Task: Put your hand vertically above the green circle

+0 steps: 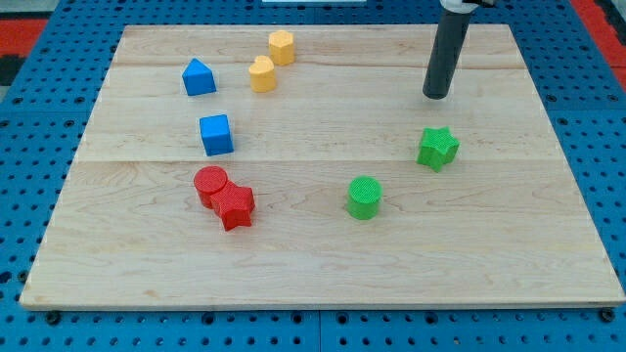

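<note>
The board holds two yellow blocks, two blue blocks, two red blocks and two green blocks.

Counter: pale wooden board on a blue pegboard base.

Green star at the view's right. Red cylinder touching red star, lower left of centre. Blue cube above them; blue house-shaped block further toward the view's top. Two yellow blocks near the top edge, close together: one lower left, the other upper right.
</note>
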